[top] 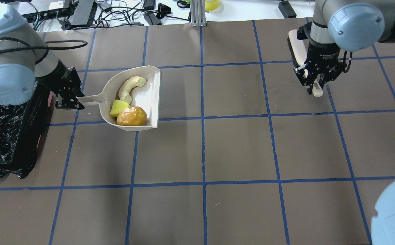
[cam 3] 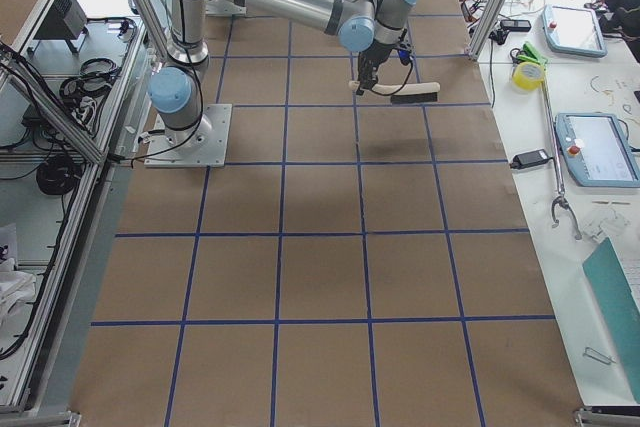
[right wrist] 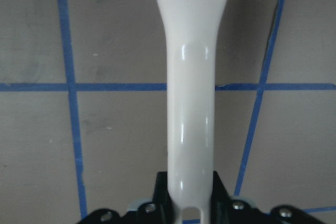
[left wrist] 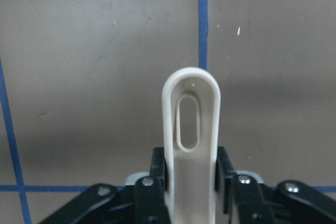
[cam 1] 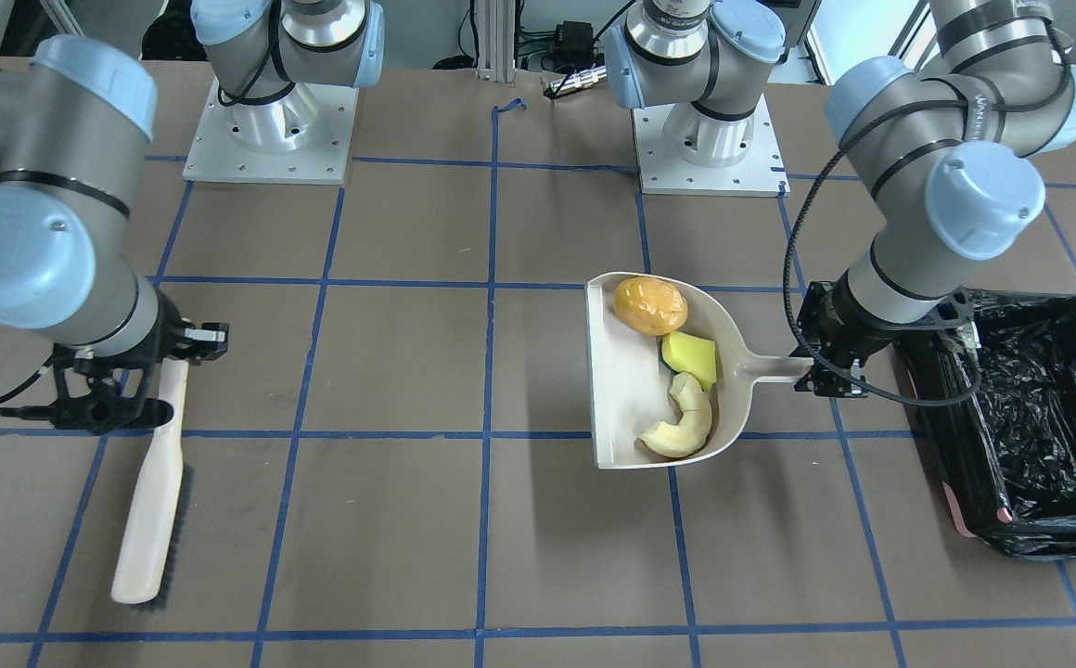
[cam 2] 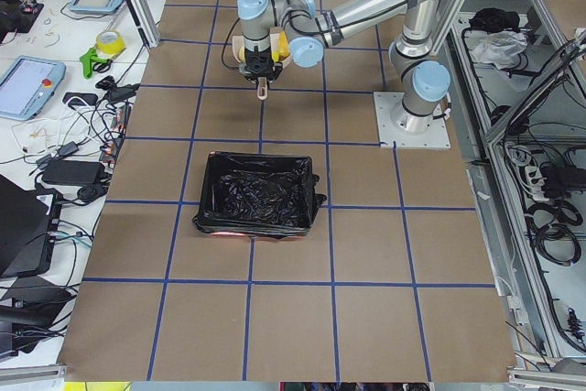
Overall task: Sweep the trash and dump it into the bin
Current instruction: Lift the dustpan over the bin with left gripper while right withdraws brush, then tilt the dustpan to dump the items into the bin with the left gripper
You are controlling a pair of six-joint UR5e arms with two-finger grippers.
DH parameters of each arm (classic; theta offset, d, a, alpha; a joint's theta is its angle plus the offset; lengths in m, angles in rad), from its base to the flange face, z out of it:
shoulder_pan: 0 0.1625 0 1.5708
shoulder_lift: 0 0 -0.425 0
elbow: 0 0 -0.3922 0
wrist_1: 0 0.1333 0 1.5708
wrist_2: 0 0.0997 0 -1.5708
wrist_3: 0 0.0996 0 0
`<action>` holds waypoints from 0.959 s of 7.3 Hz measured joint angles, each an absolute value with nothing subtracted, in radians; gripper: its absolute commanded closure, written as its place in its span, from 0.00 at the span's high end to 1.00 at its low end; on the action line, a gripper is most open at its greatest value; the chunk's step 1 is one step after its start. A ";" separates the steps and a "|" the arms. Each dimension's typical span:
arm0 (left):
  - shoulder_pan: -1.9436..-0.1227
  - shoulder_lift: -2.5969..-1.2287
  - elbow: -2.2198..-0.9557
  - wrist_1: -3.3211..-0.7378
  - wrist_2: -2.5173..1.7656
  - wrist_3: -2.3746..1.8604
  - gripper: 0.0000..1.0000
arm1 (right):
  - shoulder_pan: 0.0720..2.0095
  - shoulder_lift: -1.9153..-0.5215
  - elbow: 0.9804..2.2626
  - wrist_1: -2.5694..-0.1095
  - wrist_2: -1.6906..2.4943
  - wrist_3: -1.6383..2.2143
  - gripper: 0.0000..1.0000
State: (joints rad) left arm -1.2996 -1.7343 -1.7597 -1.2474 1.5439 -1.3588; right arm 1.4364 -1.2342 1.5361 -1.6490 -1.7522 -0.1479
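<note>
Table (cam 1: 408, 371), trash (cam 1: 689, 358) in end effector's (cam 1: 817, 373) dustpan (cam 1: 617, 408)

We see the left arm folded at the elbow, forearm sloping down, wrist pointing low. The left pincer (cam 1: 826, 369) is clamped on the dustpan handle (cam 1: 770, 368), one finger pressed to each side of it. The right arm is bent the same way, its wrist turned downward, and the right pincer (cam 1: 207, 340) grips the brush handle (cam 1: 170, 394). The two pincers are well apart.
</note>
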 measured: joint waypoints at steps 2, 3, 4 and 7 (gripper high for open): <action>-1.235 -1.734 -1.682 -1.319 1.525 -1.346 0.00 | 1.373 -1.197 1.544 -1.703 -1.760 -0.203 0.04; -1.187 -1.735 -1.644 -1.349 1.520 -1.327 0.00 | 1.345 -1.180 1.556 -1.731 -1.756 -0.222 0.04; -1.137 -1.737 -1.613 -1.373 1.520 -1.304 0.00 | 1.318 -1.169 1.573 -1.747 -1.753 -0.239 0.04; -0.966 -1.746 -1.580 -1.387 1.521 -1.189 0.00 | 1.258 -1.172 1.663 -1.790 -1.748 -0.260 0.04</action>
State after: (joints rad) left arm -0.9662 -1.7458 -1.5802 -1.3873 1.5207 -1.1891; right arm 1.2578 -1.1716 1.6634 -1.7898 -1.7482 -0.2596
